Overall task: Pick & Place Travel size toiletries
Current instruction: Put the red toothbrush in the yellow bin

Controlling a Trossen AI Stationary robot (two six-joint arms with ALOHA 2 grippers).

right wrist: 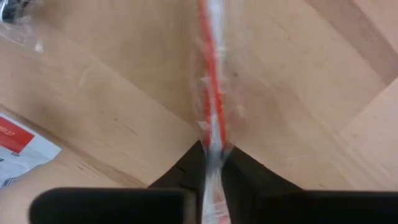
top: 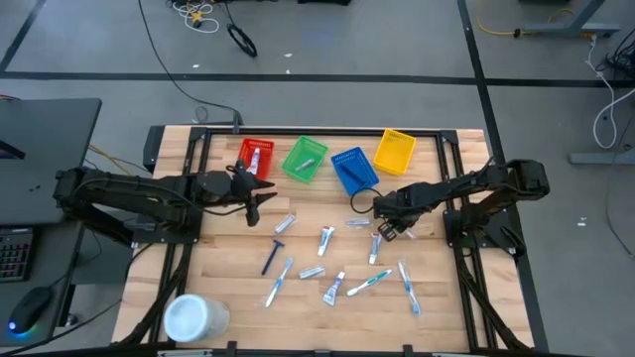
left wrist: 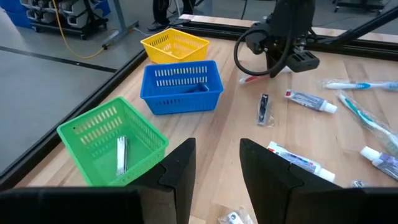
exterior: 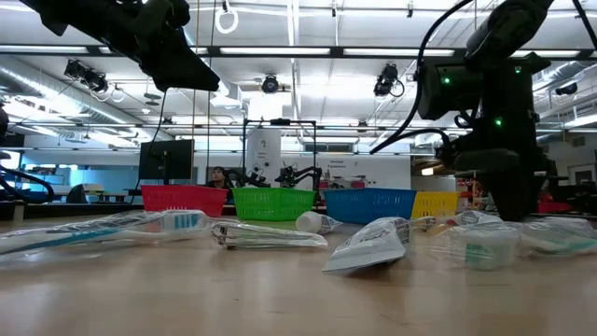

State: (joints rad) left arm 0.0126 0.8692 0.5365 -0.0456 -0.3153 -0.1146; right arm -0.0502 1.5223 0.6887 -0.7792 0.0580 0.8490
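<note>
Right gripper (top: pixel 385 230) is down at the table just in front of the blue basket (top: pixel 353 170), its fingers pinched tight on a wrapped red-and-white toothbrush (right wrist: pixel 212 99) that runs straight out from between the fingertips across the wooden table (top: pixel 228 288). From table height you can see that arm (exterior: pixel 499 121) standing over the clutter of toiletries.

Left gripper (left wrist: pixel 216 171) hangs above the table to the left of the blue basket, near the red basket (top: pixel 255 156), and its two fingers stand apart with nothing between them.

Taking the blue basket as the marker: the green basket (top: pixel 305 159) sits just to its left, the yellow basket (top: pixel 395 151) just to its right. The green one holds a wrapped item (left wrist: pixel 120 154), and something dark lies inside the blue one, though I can't tell what.

Most of the travel size toiletries (top: pixel 327 240) are still scattered on the table in front of the blue basket: small tubes (top: pixel 333 289), slim toothbrushes (top: pixel 279 282) and a dark blue razor (top: pixel 271 256). A white tub (top: pixel 191 318) stands well off toward the front-left corner.
</note>
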